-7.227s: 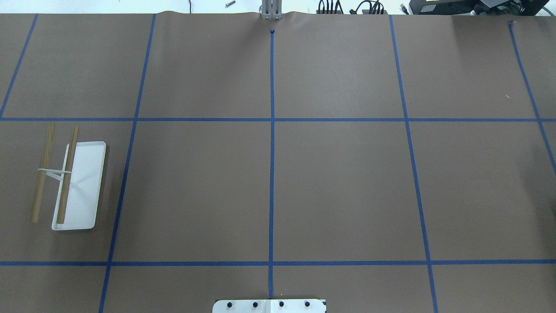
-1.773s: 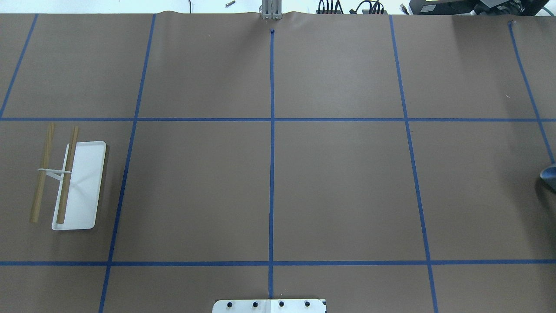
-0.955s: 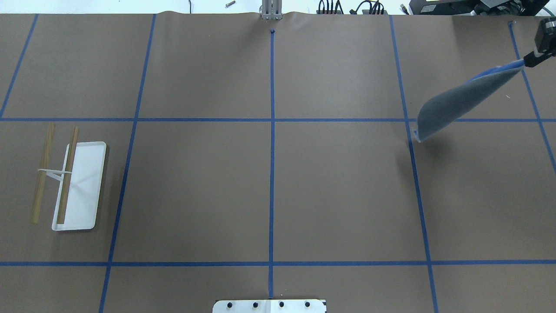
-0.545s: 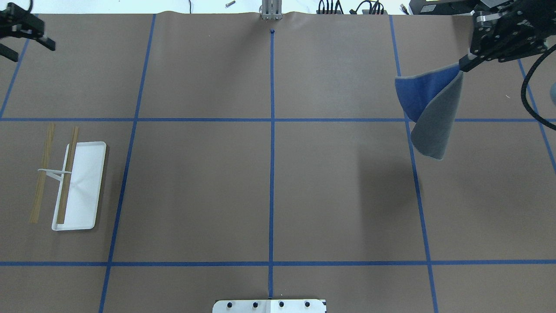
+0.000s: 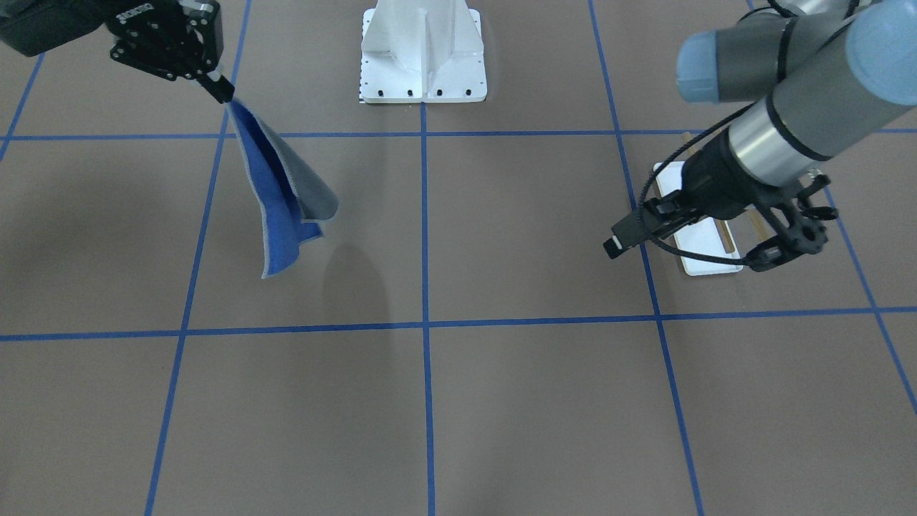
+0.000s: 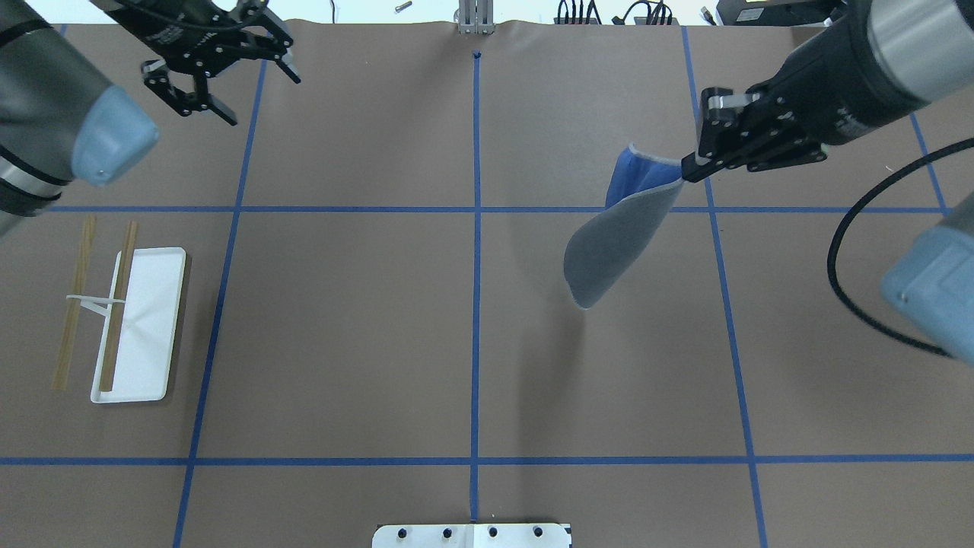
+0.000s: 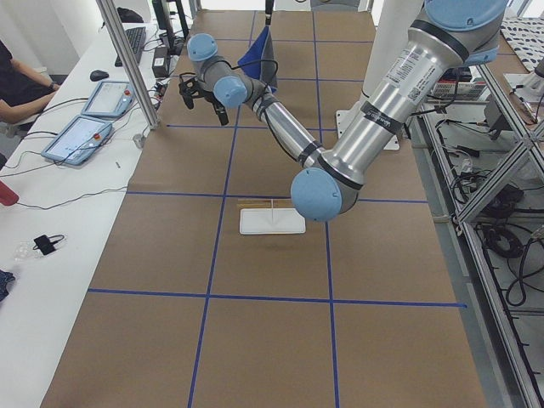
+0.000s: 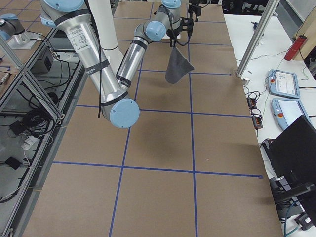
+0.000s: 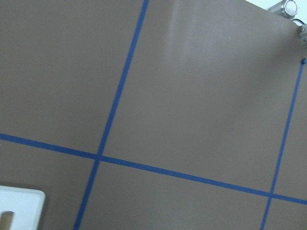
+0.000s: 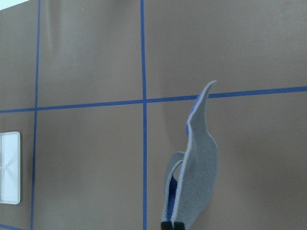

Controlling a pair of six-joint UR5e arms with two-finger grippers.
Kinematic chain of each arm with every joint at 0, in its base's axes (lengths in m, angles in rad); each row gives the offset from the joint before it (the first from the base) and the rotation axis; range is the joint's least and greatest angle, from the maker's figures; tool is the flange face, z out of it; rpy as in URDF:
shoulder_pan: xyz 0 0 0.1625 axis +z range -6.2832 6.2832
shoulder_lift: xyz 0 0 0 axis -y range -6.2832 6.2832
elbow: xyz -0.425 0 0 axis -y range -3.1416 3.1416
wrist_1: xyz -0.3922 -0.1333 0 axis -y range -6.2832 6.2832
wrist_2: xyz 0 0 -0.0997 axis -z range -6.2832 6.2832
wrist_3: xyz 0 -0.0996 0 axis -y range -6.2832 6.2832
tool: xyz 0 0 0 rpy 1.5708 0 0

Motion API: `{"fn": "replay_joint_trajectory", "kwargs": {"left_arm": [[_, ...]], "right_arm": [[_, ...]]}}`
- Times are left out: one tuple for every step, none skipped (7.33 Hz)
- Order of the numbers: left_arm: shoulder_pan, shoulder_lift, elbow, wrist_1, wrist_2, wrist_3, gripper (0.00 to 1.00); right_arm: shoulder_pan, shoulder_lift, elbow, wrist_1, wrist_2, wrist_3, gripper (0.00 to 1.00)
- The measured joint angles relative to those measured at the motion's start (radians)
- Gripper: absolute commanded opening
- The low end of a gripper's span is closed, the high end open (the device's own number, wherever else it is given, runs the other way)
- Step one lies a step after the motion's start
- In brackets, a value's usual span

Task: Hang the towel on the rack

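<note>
So, towel (image 6: pixel 616 243): you see it dangling above the table (image 6: pixel 350 320), grey face out, blue inside, about 2 o'clock from the table's centre.
right gripper (image 6: pixel 689 169): clenched on the towel's top corner.
left gripper (image 6: pixel 259 95): fingers spread, grasping nothing, at 11 o'clock.
rack (image 6: pixel 176 304): standing at your 9 o'clock, well apart from the towel.

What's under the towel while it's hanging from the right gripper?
Only the brown table, crossed by blue tape, and a shadow. The towel hangs clear of it from the right gripper. The inside of its fold shows blue near the gripper.
</note>
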Motion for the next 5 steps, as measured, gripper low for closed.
{"fn": "replay_joint_trajectory", "kwargs": {"left_arm": [[0.045,-0.048,0.008,-0.006,0.025,-0.095,0.97],[0.083,-0.084,0.014,-0.017,0.045,-0.167,0.97],[0.115,-0.114,0.023,-0.035,0.057,-0.218,0.97],[0.149,-0.15,0.038,-0.054,0.076,-0.26,0.97],[0.19,-0.186,0.058,-0.066,0.107,-0.285,0.97]], "right_arm": [[-0.068,0.002,0.032,0.005,-0.072,0.003,0.0],[-0.118,0.013,0.047,0.008,-0.125,-0.001,0.0],[-0.165,0.036,0.053,0.009,-0.171,-0.006,0.0],[-0.218,0.068,0.054,0.009,-0.225,-0.012,0.0],[-0.272,0.097,0.054,0.009,-0.28,-0.038,0.0]]}}
